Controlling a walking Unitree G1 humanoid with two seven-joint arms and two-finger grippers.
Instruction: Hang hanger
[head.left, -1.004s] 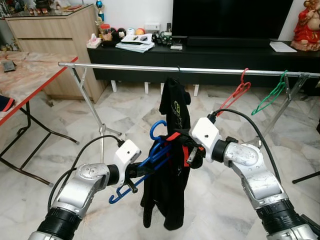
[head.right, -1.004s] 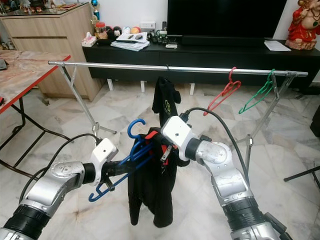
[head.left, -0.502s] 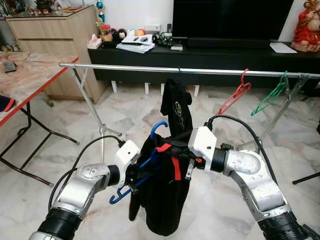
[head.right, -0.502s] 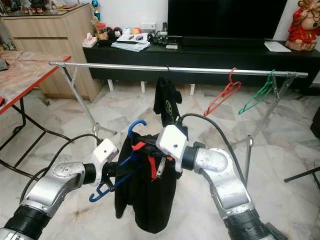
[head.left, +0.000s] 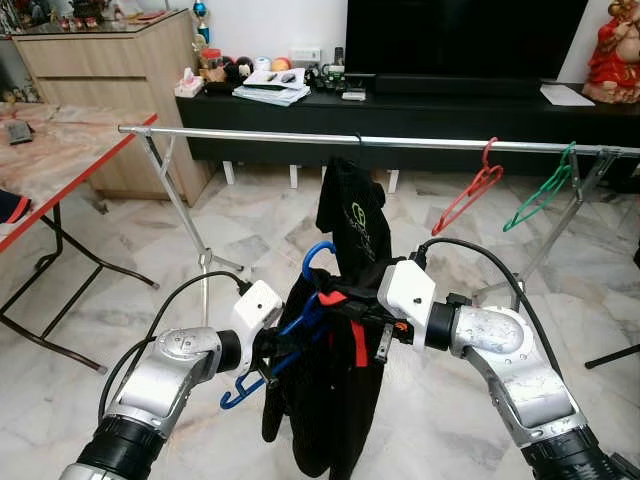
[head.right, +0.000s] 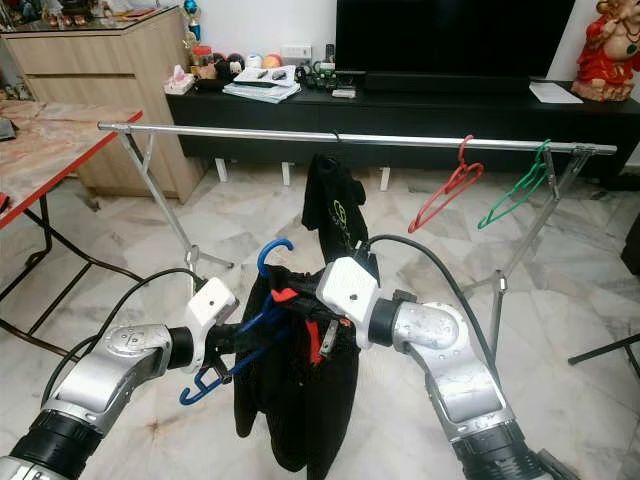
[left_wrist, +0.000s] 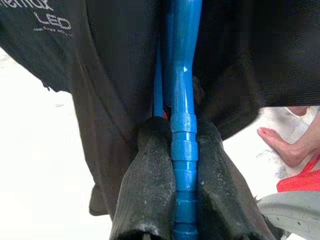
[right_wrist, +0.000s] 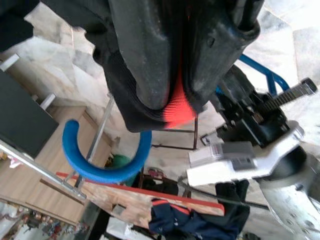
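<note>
My left gripper is shut on the upper arm of a blue hanger, whose hook points up. In the left wrist view the blue hanger runs between my fingers. A black garment with red trim is draped over the hanger. My right gripper is shut on the garment's red-trimmed edge, just right of the hook. Behind them runs the silver rack rail, level with my head view's upper third.
On the rail hang a black shirt, a red hanger and a green hanger. A red-edged table stands at the left, a black TV console behind. A person's bare foot is on the floor.
My right gripper has pulled the black garment leftward over the blue hanger, so it now hangs spread around it. The left gripper has held the hanger nearly still.
</note>
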